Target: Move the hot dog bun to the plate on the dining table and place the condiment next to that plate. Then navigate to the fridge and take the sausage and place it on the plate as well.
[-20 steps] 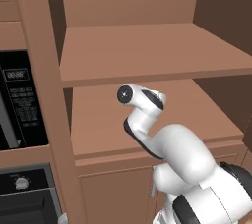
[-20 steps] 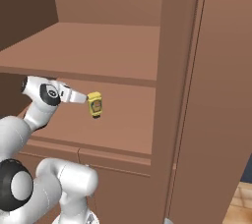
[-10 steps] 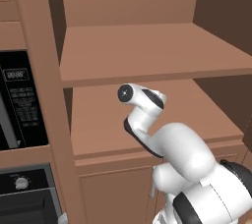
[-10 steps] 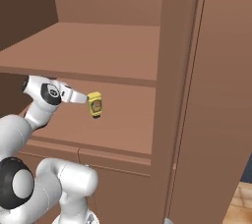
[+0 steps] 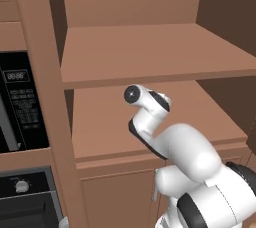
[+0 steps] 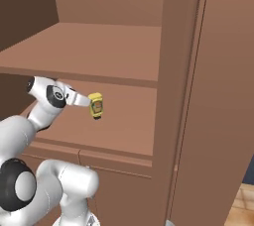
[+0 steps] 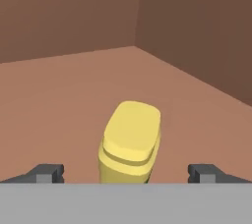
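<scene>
The condiment (image 6: 96, 106) is a small yellow bottle with a black cap at the bottom, standing upright on the lower shelf (image 6: 124, 126) of a brown wooden cabinet. My gripper (image 6: 85, 101) reaches in from the left, just short of the bottle. In the hand view the condiment (image 7: 130, 142) stands close ahead, centred between the two dark fingertips (image 7: 47, 173), which are spread wide and touch nothing. My gripper (image 7: 128, 173) is open. The hot dog bun, plate, dining table, fridge and sausage are out of view.
An upper shelf (image 5: 150, 52) hangs low over the arm (image 5: 147, 102). The cabinet's tall side panel (image 6: 208, 96) closes the right. A black microwave (image 5: 20, 102) sits left of the cabinet post (image 5: 47, 97), with an oven knob (image 5: 21, 186) below.
</scene>
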You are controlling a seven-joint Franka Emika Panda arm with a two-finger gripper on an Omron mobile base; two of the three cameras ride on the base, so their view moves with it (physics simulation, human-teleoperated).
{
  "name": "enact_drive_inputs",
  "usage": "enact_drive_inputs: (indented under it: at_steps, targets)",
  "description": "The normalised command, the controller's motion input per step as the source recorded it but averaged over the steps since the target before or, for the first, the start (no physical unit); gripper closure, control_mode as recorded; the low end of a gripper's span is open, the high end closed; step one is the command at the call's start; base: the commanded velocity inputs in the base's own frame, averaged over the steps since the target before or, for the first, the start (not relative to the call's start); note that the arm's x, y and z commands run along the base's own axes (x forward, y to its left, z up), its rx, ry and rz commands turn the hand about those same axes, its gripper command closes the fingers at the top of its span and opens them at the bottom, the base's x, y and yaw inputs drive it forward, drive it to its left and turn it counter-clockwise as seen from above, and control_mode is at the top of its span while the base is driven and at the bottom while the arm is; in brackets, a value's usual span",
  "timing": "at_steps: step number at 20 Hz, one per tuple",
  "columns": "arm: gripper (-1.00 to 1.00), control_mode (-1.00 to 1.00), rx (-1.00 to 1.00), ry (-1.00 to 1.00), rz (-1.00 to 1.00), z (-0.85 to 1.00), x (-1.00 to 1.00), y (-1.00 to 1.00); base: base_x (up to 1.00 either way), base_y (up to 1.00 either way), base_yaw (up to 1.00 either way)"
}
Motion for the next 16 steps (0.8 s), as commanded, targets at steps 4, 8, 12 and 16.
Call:
enact_drive_inputs:
  at_steps: [4, 8, 12, 16]
  targets:
    - [-1.0, -1.0, 0.01, 0.05, 0.0, -0.03, 0.14, 0.0, 0.0, 0.0, 0.0]
    - [-1.0, -1.0, 0.03, 0.06, 0.0, -0.08, 0.13, -0.03, 0.0, 0.0, 0.0]
    - [-1.0, -1.0, 0.12, 0.04, 0.0, -0.13, 0.11, -0.17, 0.0, 0.0, 0.0]
    - [-1.0, -1.0, 0.12, 0.06, 0.0, -0.12, 0.13, -0.17, 0.0, 0.0, 0.0]
